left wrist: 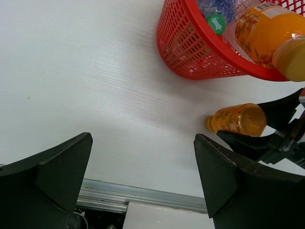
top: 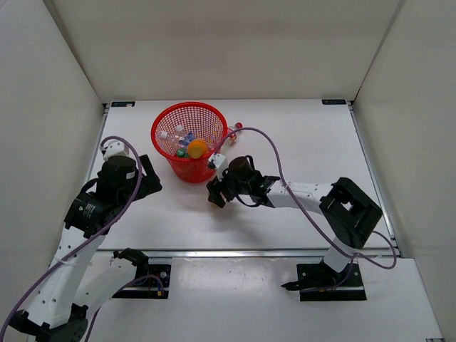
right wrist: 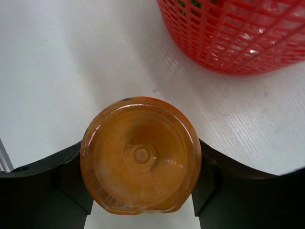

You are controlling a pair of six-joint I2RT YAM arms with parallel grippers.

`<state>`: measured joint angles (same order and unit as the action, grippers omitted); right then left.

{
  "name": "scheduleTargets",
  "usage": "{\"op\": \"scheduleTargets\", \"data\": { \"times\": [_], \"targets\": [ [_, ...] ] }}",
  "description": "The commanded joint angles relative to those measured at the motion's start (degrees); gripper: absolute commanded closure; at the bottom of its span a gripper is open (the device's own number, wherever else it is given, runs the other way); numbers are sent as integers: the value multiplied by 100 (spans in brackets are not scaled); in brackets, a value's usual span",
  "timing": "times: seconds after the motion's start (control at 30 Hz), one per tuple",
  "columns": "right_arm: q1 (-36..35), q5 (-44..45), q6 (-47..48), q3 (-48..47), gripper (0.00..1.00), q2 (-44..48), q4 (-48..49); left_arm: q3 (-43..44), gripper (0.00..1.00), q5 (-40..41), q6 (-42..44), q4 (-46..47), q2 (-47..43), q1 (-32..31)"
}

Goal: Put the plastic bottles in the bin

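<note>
The red mesh bin (top: 165, 125) stands at the back centre-left and also shows in the left wrist view (left wrist: 190, 47). It holds an orange bottle (top: 197, 148), a green one (top: 182, 152) and clear ones (top: 174, 135). My right gripper (top: 216, 192) is low at the table in front of the bin, shut on the second stubby orange bottle (right wrist: 140, 155), which is upside down with its base toward the wrist camera. My left gripper (top: 151, 178) is open and empty (left wrist: 143, 138), left of the bin. A clear bottle with a red cap (top: 234, 131) lies behind the bin's right side.
A purple cable (top: 285, 171) loops over the table behind the right arm. The table's metal front edge (left wrist: 143, 195) runs just below the left gripper. White walls enclose the table on three sides.
</note>
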<state>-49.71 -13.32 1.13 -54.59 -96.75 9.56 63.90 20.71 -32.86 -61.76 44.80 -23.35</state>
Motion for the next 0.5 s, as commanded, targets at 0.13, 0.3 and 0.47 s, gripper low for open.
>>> {"op": "scheduleTargets", "data": {
  "times": [0.13, 0.3, 0.47],
  "targets": [
    [313, -39, -481, 18, 83, 1332, -462, -290, 1, 21, -150, 120, -93, 50],
    [761, -92, -446, -367, 83, 2440, -1483, -737, 1, -163, -273, 453, -129, 85],
    [1472, -706, -367, -1579, 85, 2354, -1652, -1204, 1, -498, -326, 788, -33, 164]
  ]
}}
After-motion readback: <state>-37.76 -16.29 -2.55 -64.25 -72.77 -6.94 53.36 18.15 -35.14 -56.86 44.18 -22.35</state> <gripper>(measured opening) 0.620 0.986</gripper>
